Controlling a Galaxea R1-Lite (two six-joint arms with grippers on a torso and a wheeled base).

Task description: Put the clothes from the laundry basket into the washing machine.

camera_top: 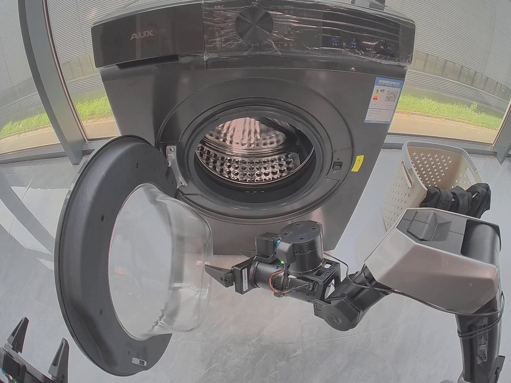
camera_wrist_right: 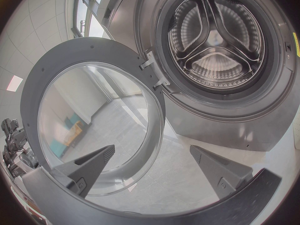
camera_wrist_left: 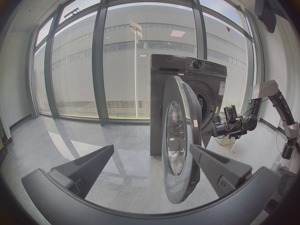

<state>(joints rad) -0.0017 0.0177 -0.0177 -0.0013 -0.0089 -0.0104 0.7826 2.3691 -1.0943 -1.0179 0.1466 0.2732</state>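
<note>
The grey washing machine (camera_top: 250,81) stands ahead with its round door (camera_top: 90,240) swung wide to the left. Its steel drum (camera_top: 247,152) is bare inside, as the right wrist view also shows (camera_wrist_right: 215,41). The white perforated laundry basket (camera_top: 431,182) sits on the floor to the machine's right, with something dark and bunched (camera_top: 458,198) at its front rim. My right gripper (camera_top: 218,272) is low in front of the machine, next to the door's glass bowl, open and holding nothing (camera_wrist_right: 150,150). My left gripper (camera_top: 37,341) is low at the left, open and holding nothing (camera_wrist_left: 151,147).
The open door (camera_wrist_left: 179,135) takes up the space left of the drum opening. Glossy grey floor tiles (camera_top: 266,341) spread in front of the machine. Tall glass windows (camera_wrist_left: 75,63) stand behind it.
</note>
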